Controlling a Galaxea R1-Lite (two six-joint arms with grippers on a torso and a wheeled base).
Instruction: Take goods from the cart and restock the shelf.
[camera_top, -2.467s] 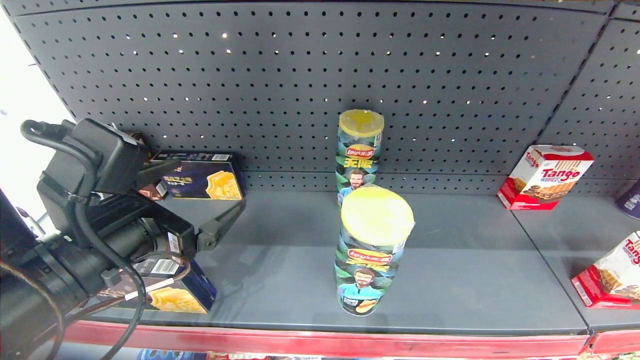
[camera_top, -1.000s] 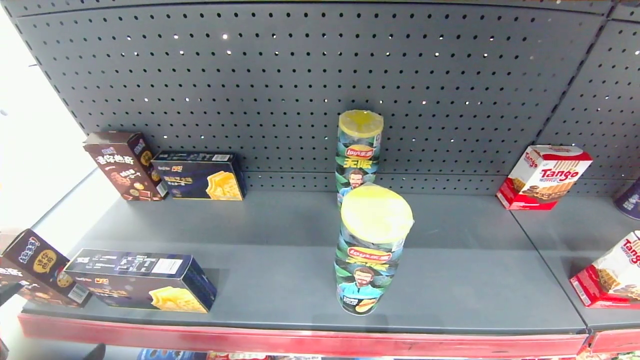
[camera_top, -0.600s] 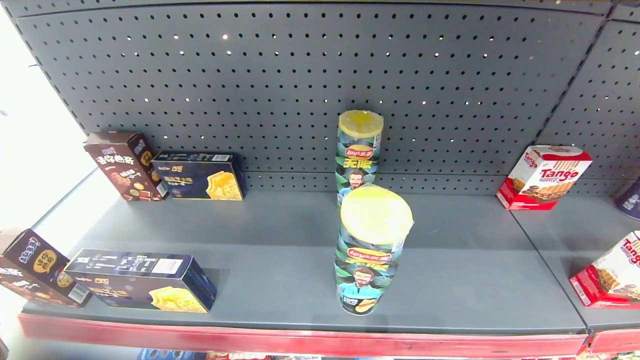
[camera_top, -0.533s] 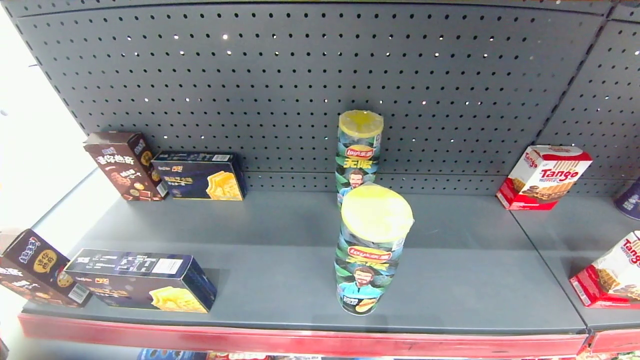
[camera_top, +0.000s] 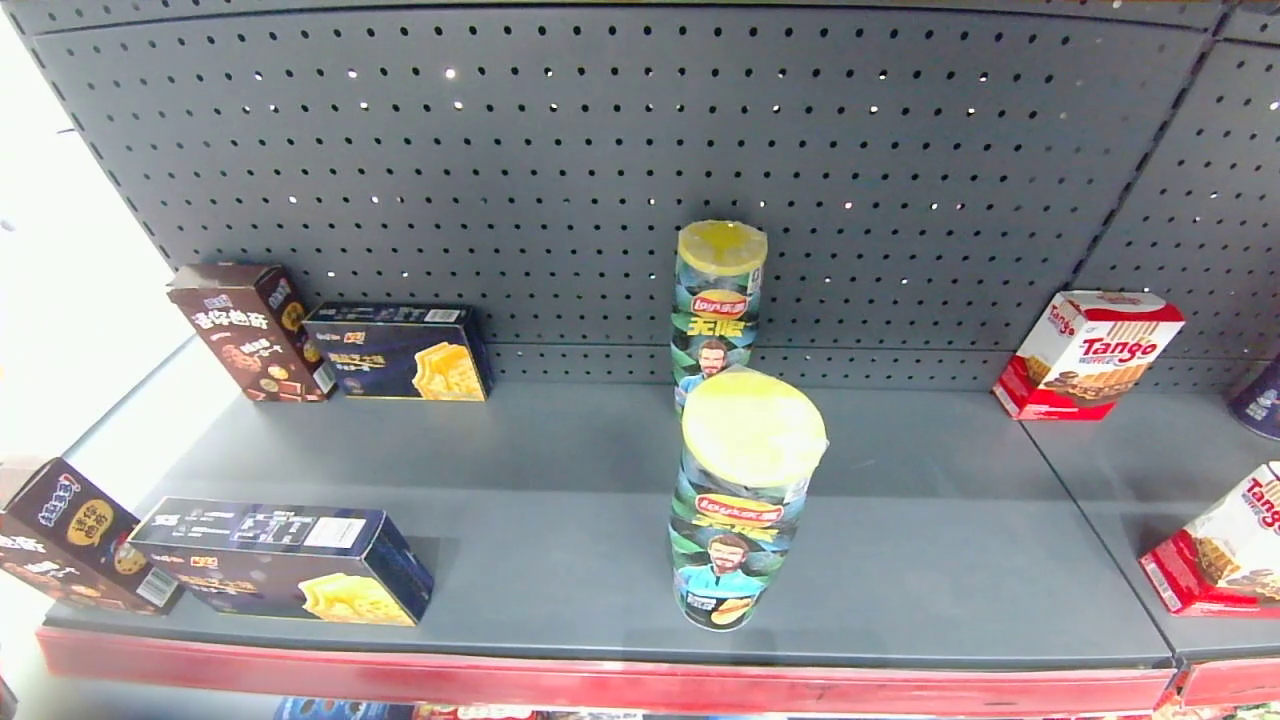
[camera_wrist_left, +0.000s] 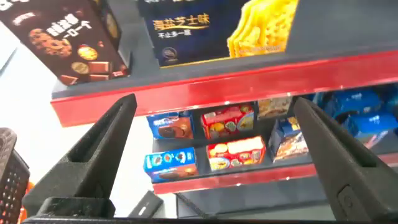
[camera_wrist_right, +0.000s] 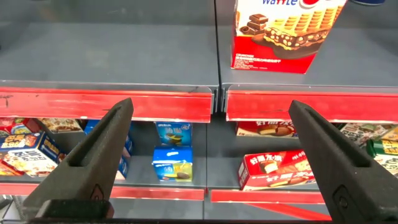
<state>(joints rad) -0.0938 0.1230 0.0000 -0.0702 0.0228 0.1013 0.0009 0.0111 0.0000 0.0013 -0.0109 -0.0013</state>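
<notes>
Goods (camera_top: 400, 352) sit on the shelf (camera_top: 560, 470), and since the left end effector (camera_wrist_left: 214, 102) and right end effector (camera_wrist_right: 211, 104) hang wide open and empty out in front of its red edge (camera_top: 600, 685), a careless reach inward could topple the tall can (camera_top: 745, 510) near that edge.

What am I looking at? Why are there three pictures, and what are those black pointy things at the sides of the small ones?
This is a shop robot with two arms that puts snacks on a shelf. The big picture comes from a camera on its head. In the middle, a chip can stands in front of a second chip can. There is a dark blue cracker box on the left and a red wafer box on the right. The two small pictures come from cameras on the robot's wrists. The black pointy things are each arm's jaws, used for pinching things. Both pairs are wide open and hold nothing. They are near the shelf's red front edge, with more snacks on the shelves underneath.
</notes>
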